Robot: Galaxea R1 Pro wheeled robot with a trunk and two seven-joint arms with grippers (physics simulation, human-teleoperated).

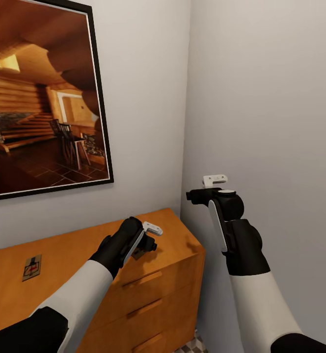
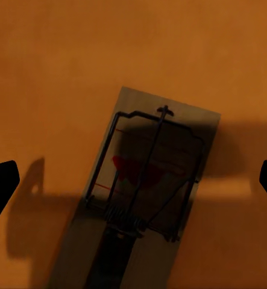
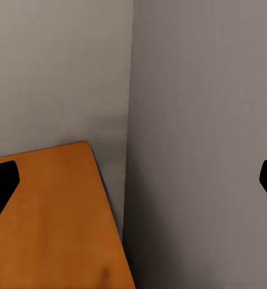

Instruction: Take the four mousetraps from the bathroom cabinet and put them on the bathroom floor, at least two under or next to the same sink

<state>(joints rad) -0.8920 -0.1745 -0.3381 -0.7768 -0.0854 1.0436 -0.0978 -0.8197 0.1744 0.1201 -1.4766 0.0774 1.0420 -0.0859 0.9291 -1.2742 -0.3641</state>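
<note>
Left wrist view: mousetrap [image 2: 146,192] lies flat on the cabinet [image 1: 84,255] worktop, centred between the spread, empty jaws, long axis roughly across their closing line
Nearer arm: left gripper [image 1: 142,243], directly above it
Right gripper [image 1: 209,189]: raised beside the wall, jaws apart, empty
Second mousetrap [image 1: 32,267]: further left on the top

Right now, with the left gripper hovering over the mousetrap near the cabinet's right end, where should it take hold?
Probably across the wooden base's two long edges, coming straight down. The mousetrap lies flat on the cabinet top, and the left gripper is open with a fingertip on either side. The slab is thin, so the fingertips must reach almost to the wood, clear of the wire bar.
</note>
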